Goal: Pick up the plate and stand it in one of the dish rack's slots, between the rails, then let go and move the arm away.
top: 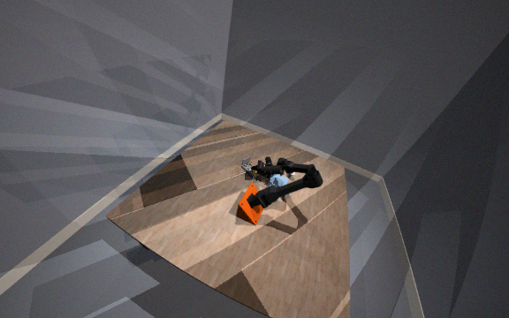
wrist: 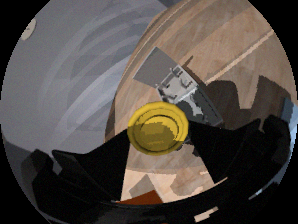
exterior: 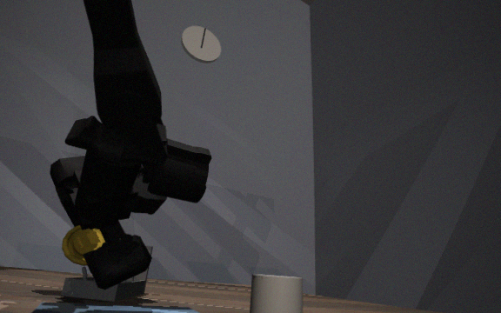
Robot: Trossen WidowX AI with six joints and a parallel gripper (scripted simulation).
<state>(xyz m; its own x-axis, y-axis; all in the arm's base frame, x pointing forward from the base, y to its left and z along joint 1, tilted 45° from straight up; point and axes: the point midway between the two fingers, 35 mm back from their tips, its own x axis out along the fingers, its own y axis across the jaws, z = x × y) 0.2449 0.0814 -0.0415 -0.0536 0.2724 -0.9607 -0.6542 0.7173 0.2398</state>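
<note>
My gripper [exterior: 99,253] is shut on a small yellow plate [exterior: 79,244] [wrist: 158,129] [top: 253,170]. The plate is held roughly on edge, low and close over the grey dish rack [exterior: 77,287] [wrist: 178,88] [top: 246,163]. The rack stands on the wooden floor with a raised back panel and short rails. I cannot tell whether the plate touches the rails. In the wrist view the plate fills the gap between the dark fingers, with the rack just beyond it. The black arm [top: 300,177] bends back from its orange base [top: 249,207] towards the rack.
A white cylinder [exterior: 276,293] stands on the floor to the right of the rack. A light blue object [top: 277,180] lies under the arm. A blue mat edge [exterior: 116,309] shows at the front. A round clock [exterior: 201,43] hangs on the wall.
</note>
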